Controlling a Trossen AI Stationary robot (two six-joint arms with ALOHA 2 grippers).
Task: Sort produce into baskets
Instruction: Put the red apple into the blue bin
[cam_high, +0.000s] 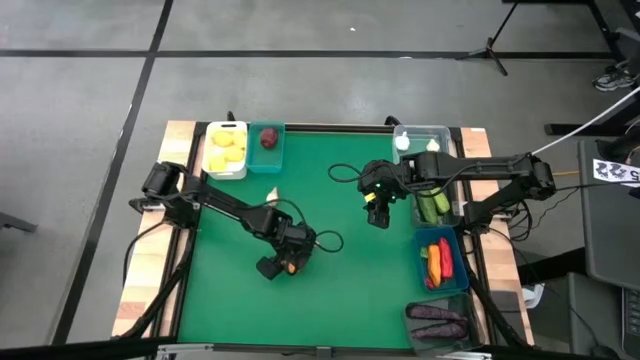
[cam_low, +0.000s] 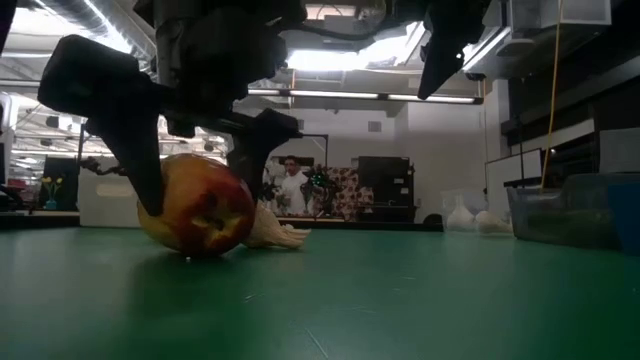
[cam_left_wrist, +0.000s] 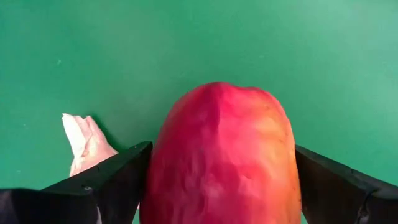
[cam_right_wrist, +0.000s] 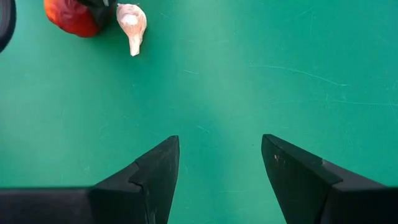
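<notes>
A red and yellow apple (cam_left_wrist: 224, 149) lies on the green mat, with a white garlic bulb (cam_left_wrist: 84, 143) on the mat close beside it. My left gripper (cam_high: 285, 265) has come down over the apple, open, with one finger on each side of it. My right gripper (cam_high: 378, 215) hangs open above the mat's middle right with nothing between its fingers. It looks down on bare mat, with the apple (cam_right_wrist: 74, 15) and the garlic (cam_right_wrist: 132, 23) farther off. My left gripper comes at the apple from above, its fingers pointing steeply down beside the apple's two sides. One finger (cam_left_wrist: 118, 180) stands right against the apple's side (cam_left_wrist: 152, 180); I cannot tell whether it touches. The other finger (cam_left_wrist: 323, 183) stands a little apart. The apple rests on the mat.
At the far left stand a white basket of lemons (cam_high: 226, 148) and a teal basket (cam_high: 267, 140) holding an apple. Along the right edge are a clear basket with garlic (cam_high: 420, 138), one with cucumbers (cam_high: 435, 205), a blue one (cam_high: 440, 262) and a dark grey one (cam_high: 437, 322). A small white piece (cam_high: 272, 192) lies on the mat.
</notes>
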